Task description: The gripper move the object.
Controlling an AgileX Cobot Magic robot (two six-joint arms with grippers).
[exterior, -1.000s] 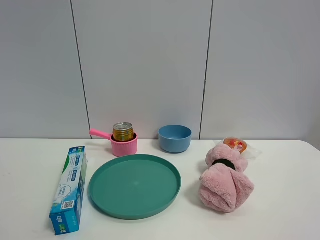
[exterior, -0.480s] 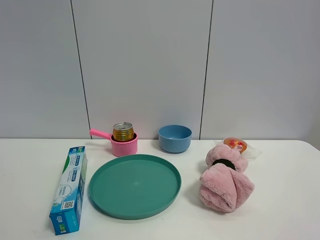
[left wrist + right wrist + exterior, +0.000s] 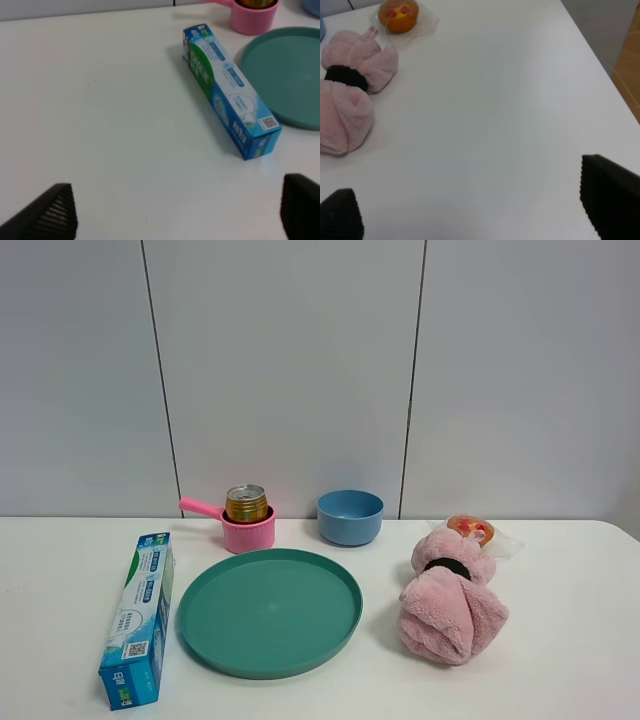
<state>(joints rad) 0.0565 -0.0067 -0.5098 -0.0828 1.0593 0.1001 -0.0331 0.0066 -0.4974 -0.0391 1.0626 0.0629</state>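
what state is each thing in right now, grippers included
can: upright inside the pink saucepan
blue bowl: upright, looks empty
green plate: flat, nothing on it
toothpaste box: lying on its side, closed
pink towel: bundled, black band around it
left gripper: open, holding nothing
right gripper: open, holding nothing

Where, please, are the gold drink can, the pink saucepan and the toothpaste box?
Gold drink can (image 3: 246,504), exterior high view, side wall.
Pink saucepan (image 3: 249,535), exterior high view, front wall.
Toothpaste box (image 3: 227,110), left wrist view, top face.
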